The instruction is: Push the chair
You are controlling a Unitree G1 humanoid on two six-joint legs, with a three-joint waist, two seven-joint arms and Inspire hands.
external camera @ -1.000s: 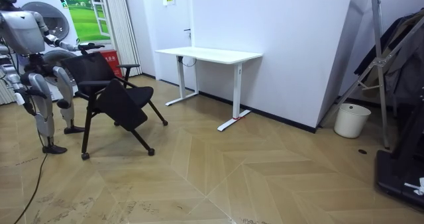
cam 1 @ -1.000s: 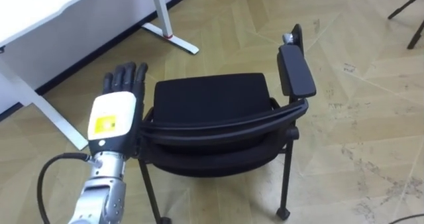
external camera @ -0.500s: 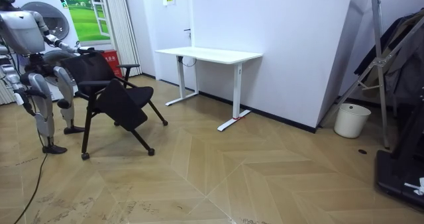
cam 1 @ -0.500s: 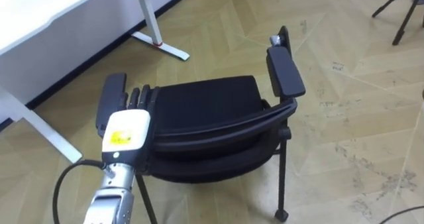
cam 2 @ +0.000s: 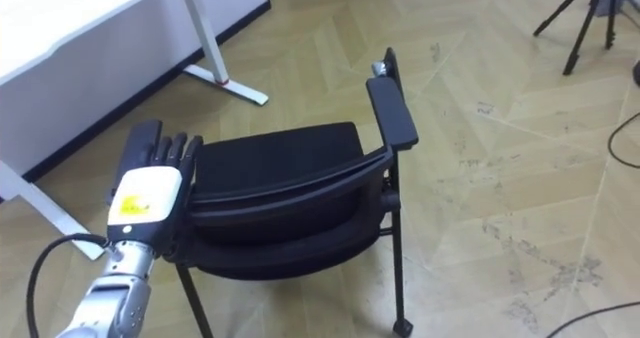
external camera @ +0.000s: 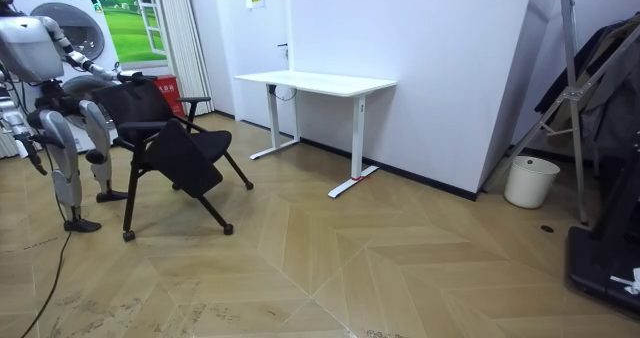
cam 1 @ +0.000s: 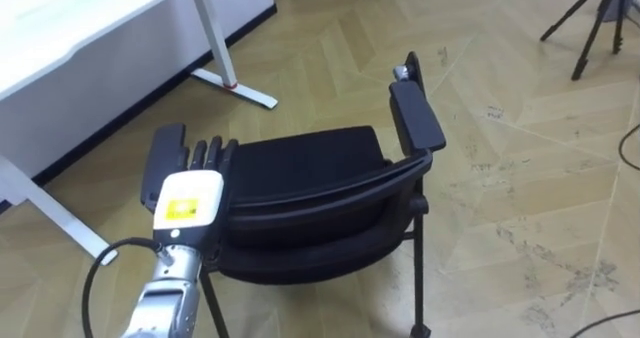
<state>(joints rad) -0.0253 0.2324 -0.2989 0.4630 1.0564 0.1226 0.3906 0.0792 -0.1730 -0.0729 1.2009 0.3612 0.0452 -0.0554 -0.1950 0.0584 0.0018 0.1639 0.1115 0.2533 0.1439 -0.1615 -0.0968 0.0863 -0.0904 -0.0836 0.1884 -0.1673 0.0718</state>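
A black chair (cam 1: 300, 173) with armrests and small castors stands on the wooden floor right before me, its back towards me. My left hand (cam 1: 183, 196) lies with straight fingers on the back's left end, by the left armrest (cam 1: 166, 150); it is open. The right armrest (cam 1: 416, 116) is free. In the room view I stand at the room view's left behind the chair (external camera: 172, 143), one arm stretched to its back. My right hand (external camera: 34, 154) hangs at my side there, too small to read.
A white desk (cam 1: 90, 23) on white legs stands beyond the chair to the left, by the wall (external camera: 315, 81). Black tripod legs (cam 1: 592, 18) stand at the far right. A white bin (external camera: 528, 181) sits at the room view's right. Open floor lies ahead of the chair.
My left hand has come down from above the chair's left side onto the back's left end by the armrest. The eye view has shifted; the chair has hardly moved in the room view.
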